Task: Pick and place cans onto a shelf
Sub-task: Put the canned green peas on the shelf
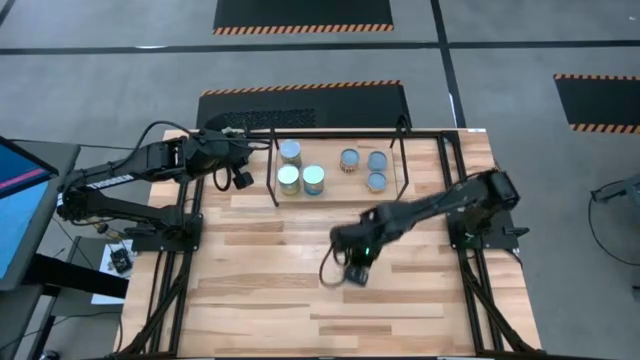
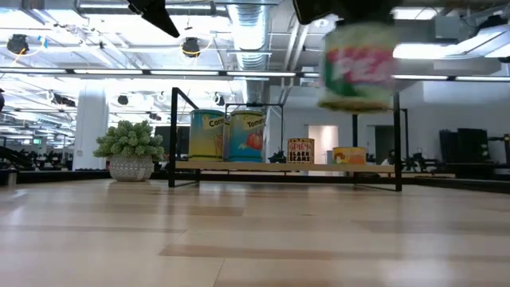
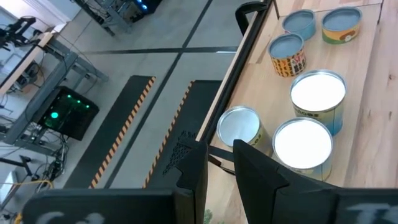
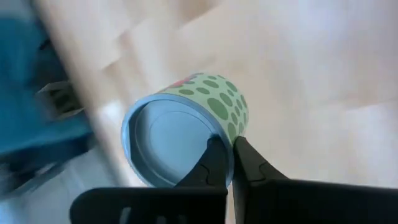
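Note:
A green-dotted can (image 4: 186, 134) with a red-and-green label (image 2: 357, 64) hangs above the middle of the table, with my right gripper (image 4: 231, 144) (image 1: 355, 272) shut on it. Several more cans (image 1: 313, 180) (image 3: 308, 93) stand upright on the shelf (image 2: 279, 166) at the table's far side. My left gripper (image 3: 221, 158) (image 1: 240, 178) hovers to the left of the shelf's left end. Its fingers stand a little apart with nothing between them. My right gripper pinches the can's top rim (image 4: 222, 134), one finger (image 4: 214, 163) inside the recessed lid and the other (image 4: 252, 165) outside on the dotted wall. The fingers come from above, pointing steeply down. The can hangs below them, lifted clear of the table.
A potted green plant (image 2: 131, 147) stands left of the shelf at the far edge. A black frame (image 1: 480, 300) edges the table. The wood tabletop (image 1: 300, 300) on the near side lies bare.

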